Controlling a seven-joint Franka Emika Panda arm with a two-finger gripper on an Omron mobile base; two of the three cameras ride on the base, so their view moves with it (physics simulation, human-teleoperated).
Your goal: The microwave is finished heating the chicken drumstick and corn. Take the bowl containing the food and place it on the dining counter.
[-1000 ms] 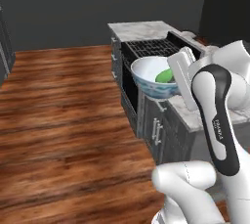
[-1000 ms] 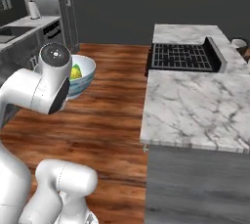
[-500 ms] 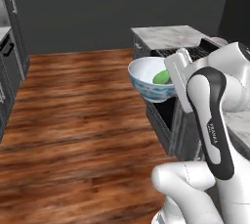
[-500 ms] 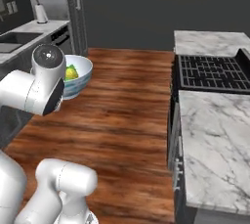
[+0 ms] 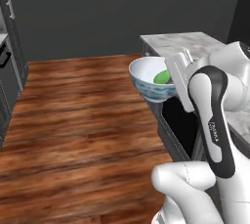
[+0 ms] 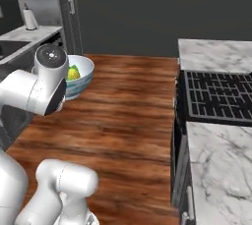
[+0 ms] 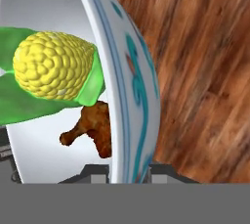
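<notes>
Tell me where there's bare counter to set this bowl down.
Bare marble lies beyond the stovetop grate, and more on its near side. The grate itself is ridged. The gripper holds the bowl over wood floor.

All three views are rendered and evenly lit, with no visible light source. The back wall reads dark and flat in both base views, while my white arm and the marble bench come out bright. The wooden floor carries a soft sheen but no hard glare. Shadows are faint; I cast none that is distinct on the floor. The base views are slightly soft, with coarse texture detail. In my hand view, the bowl wall sits very close and looms large, and the corn is sharp and vividly saturated.
</notes>
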